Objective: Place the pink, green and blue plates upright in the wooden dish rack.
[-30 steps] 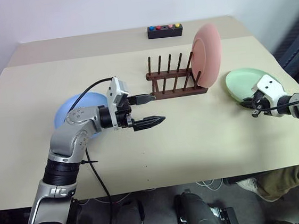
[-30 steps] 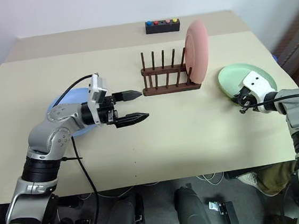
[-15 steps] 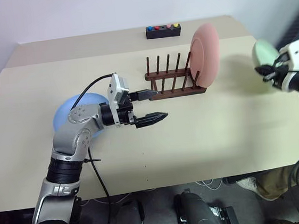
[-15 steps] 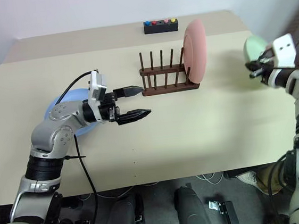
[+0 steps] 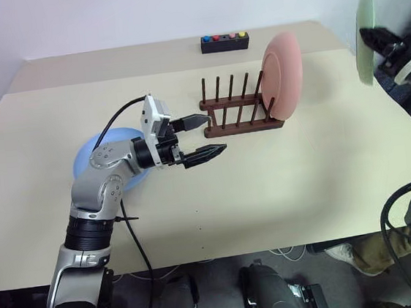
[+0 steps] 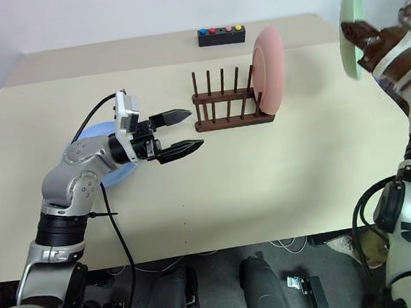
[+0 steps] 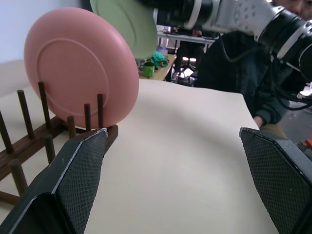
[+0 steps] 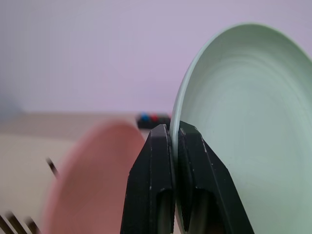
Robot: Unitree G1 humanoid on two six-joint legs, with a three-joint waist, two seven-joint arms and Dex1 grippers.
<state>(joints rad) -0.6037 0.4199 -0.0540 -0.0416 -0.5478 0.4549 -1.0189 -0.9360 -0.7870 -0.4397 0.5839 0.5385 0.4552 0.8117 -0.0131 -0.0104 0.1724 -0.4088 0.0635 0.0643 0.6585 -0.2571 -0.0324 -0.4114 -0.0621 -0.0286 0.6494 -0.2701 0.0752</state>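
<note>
The pink plate (image 5: pixel 283 76) stands upright in the right end slot of the wooden dish rack (image 5: pixel 234 110). High above the table's far right edge, my right gripper (image 5: pixel 378 36) is shut on the rim of the green plate (image 5: pixel 364 34), which is held edge-on and nearly upright. The right wrist view shows that rim pinched between the fingers (image 8: pixel 161 161). The blue plate (image 5: pixel 84 158) lies flat on the table at the left, partly under my left arm. My left gripper (image 5: pixel 216 131) hovers open just left of the rack, pointing at it and holding nothing.
A small black box with coloured buttons (image 5: pixel 225 43) sits at the back of the table (image 5: pixel 268 191), behind the rack. Several rack slots to the left of the pink plate hold nothing. A person in dark clothing (image 7: pixel 234 87) is beyond the table's right side.
My right gripper has lifted the green plate off the table at the right and raised it high, turning it from flat to nearly upright. The left arm has barely moved.
</note>
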